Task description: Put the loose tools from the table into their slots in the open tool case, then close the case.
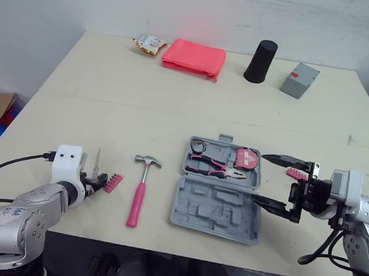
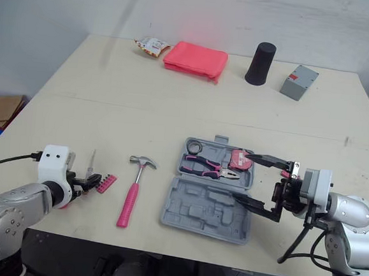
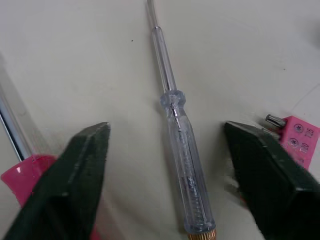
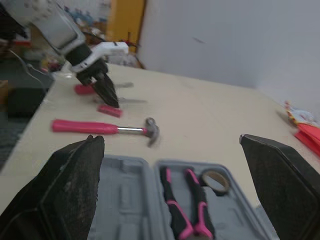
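Left gripper (image 3: 165,130): jaws spread, its black fingers (image 3: 80,170) standing on either side of a clear-handled screwdriver (image 3: 185,175) without touching it. That screwdriver lies flat on the table (image 1: 111,94), shaft pointing away from the robot.
Pink bit holder (image 1: 112,183): on the table just right of the left gripper.
Pink-handled screwdriver (image 3: 22,172): just beside the left finger, partly hidden.
Hammer (image 1: 140,195): pink grip, steel head at the far end, lying between the bit holder and the case.
Right gripper (image 1: 259,178): jaws wide apart, holding nothing, poised at the right edge of the tool case (image 1: 214,210).
Tool case: grey, open and flat near the front edge of the table. The far half holds pink-and-black pliers (image 1: 217,168), a pink tape measure (image 1: 247,159) and a roll of tape (image 1: 198,144); the near half shows moulded recesses.
Small pink piece (image 1: 295,174): on the table right of the case, kind unclear.
Far edge of the table: snack packet (image 1: 150,44), folded pink cloth (image 1: 193,57), black cup (image 1: 261,61), grey box (image 1: 299,80).
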